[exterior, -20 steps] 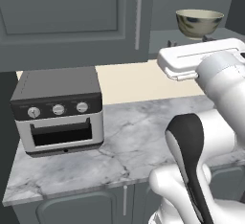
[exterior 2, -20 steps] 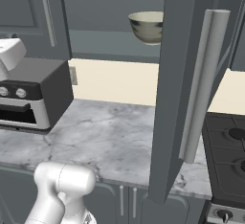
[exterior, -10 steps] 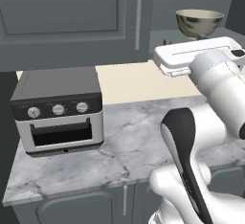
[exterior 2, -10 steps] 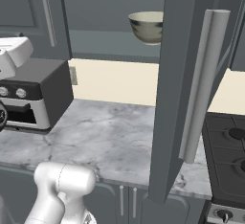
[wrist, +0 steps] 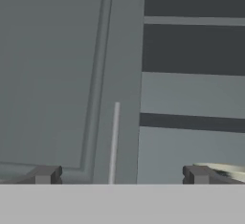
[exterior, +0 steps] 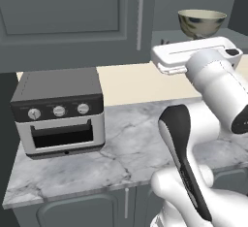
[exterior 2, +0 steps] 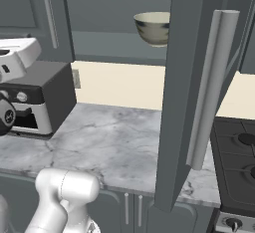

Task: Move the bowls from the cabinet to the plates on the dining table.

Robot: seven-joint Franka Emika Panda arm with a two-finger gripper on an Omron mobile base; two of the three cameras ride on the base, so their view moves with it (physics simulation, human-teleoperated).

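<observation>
1. The tool (wrist: 119, 175) stands spread wide, its two dark tips far apart at the bottom of the hand view, pinching nothing.
2. It points at the closed panelled door (wrist: 52, 74) of the cabinet (exterior: 72, 22); the door's silver bar handle (wrist: 114, 141) rises between the two tips.
3. Just past the right tip, a sliver of the cream-beige bowl (wrist: 222, 169) shows in the open part of the cabinet, below two shelves (wrist: 191, 21).
4. In the left base view the white hand (exterior: 193, 56) hangs level in front of the cabinet, just below and left of that bowl (exterior: 201, 23), not touching it.
5. The bowl (exterior 2: 153, 28) sits upright on the lowest cabinet shelf, its outside darker and mottled.
6. In the right base view the open cabinet door (exterior 2: 189, 87) swings out toward the camera, its long bar handle (exterior 2: 211, 87) on the outer face.
7. Below the cabinet, a marble bench (exterior: 131, 148) carries a toaster oven (exterior: 58, 109) at its left end, well apart from the bowl.
8. A stove (exterior 2: 239, 162) adjoins the bench at the right.
</observation>
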